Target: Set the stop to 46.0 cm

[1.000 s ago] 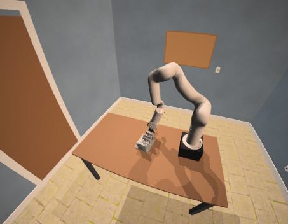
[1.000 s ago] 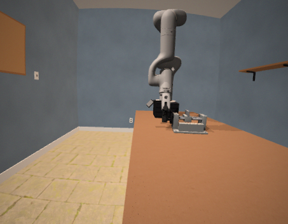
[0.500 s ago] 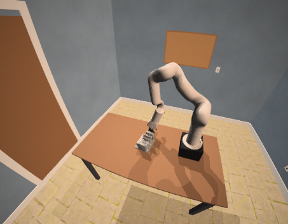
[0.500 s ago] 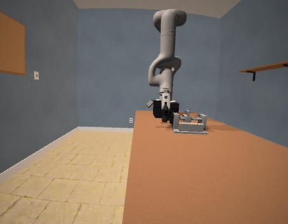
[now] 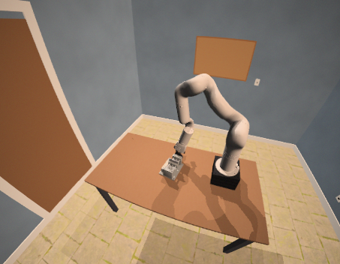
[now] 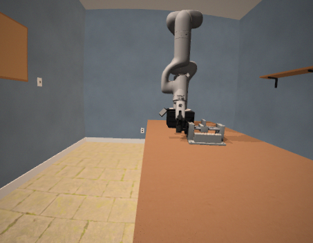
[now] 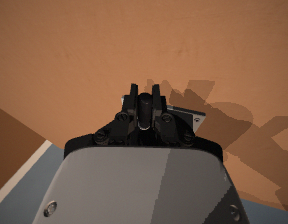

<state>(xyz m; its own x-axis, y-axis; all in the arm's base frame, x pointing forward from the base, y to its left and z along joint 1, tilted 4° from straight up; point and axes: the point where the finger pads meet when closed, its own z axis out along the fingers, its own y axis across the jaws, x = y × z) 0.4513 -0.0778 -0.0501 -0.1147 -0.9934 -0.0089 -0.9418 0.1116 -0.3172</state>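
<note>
The grey stop fixture (image 5: 170,172) (image 6: 208,138) stands on the table, with end blocks, rods and a base plate. Its stop carriage (image 6: 204,128) sits on the rods between the end blocks, near the middle. No scale reading is legible. My gripper (image 5: 178,153) (image 6: 182,130) (image 7: 144,93) is at the fixture's end, pointing down. Its black fingers are shut on the dark level handle (image 7: 145,111) of the handwheel, one finger on each side. The wheel itself is mostly hidden by the fingers and the gripper body.
The brown table (image 5: 121,165) (image 6: 202,193) bears the fixture and the arm's black base block (image 5: 225,179) (image 6: 171,119). A corner of the fixture's plate (image 7: 197,119) shows right of the fingers in the wrist view. A wall shelf (image 6: 291,72) is at the far right in the exterior view.
</note>
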